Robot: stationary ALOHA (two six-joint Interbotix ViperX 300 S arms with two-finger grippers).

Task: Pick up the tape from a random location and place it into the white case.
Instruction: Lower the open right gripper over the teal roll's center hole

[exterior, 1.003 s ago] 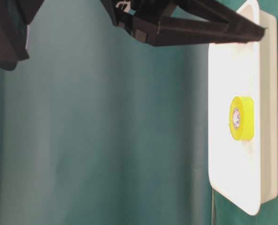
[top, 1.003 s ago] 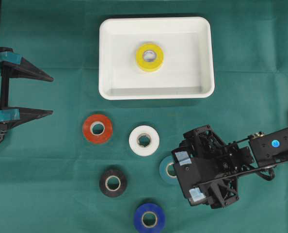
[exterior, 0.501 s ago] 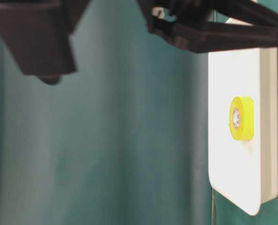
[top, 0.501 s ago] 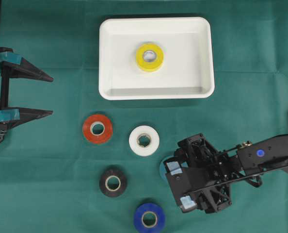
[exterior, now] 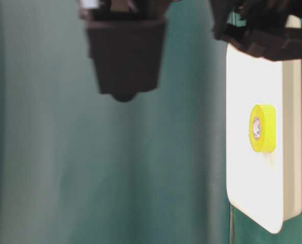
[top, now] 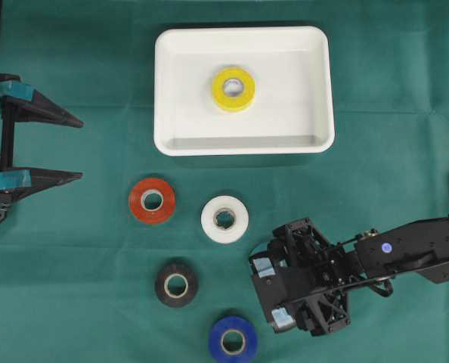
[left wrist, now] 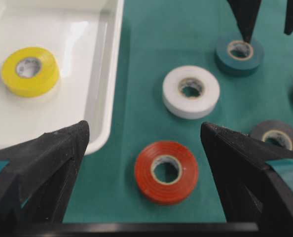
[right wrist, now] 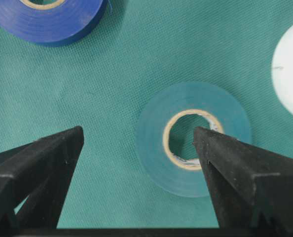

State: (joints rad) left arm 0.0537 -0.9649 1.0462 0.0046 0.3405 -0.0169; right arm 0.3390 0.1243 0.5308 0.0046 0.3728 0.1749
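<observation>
The white case stands at the back middle with a yellow tape roll lying in it. My right gripper hangs open over a teal tape roll, which the overhead view almost hides. One finger points into the roll's hole, and the other hangs above the cloth beside it. Red, white, black and blue tape rolls lie on the green cloth. At the left edge my left gripper is open and empty, with the red roll ahead of it.
The blue roll and the white roll lie close on either side of the teal one. In the table-level view, dark blurred gripper parts hang in front of the case.
My right gripper has moved left and toward the table's front edge, now covering the teal roll in the overhead view. The left arm and all rolls stay put.
</observation>
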